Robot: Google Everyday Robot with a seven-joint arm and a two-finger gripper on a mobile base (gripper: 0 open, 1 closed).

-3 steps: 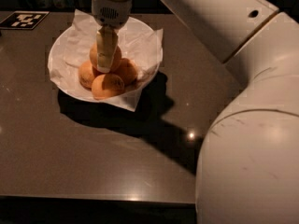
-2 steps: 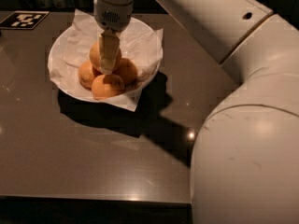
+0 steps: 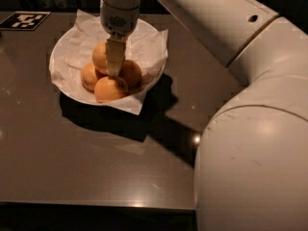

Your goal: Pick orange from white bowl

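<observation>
The white bowl [image 3: 72, 42], lined with crinkled white paper, stands at the table's back left and holds four oranges in a cluster. The orange [image 3: 110, 89], the roundest and biggest-looking, lies at the back of the cluster. The other three lie at the left [image 3: 89, 76], the front and the right [image 3: 131, 72]. My gripper [image 3: 113, 72] points straight down from the wrist into the middle of the cluster, between the back and right oranges and just behind the front orange. It hides part of the back orange.
The bowl stands on a dark brown table [image 3: 96, 158]. A black-and-white marker tag [image 3: 25, 20] lies at the far left corner. My white arm [image 3: 250, 129] fills the right side and casts a shadow right of the bowl.
The gripper stays down among the oranges, shifted only slightly. The large near arm link has swung a little to the left. The oranges have not moved.
</observation>
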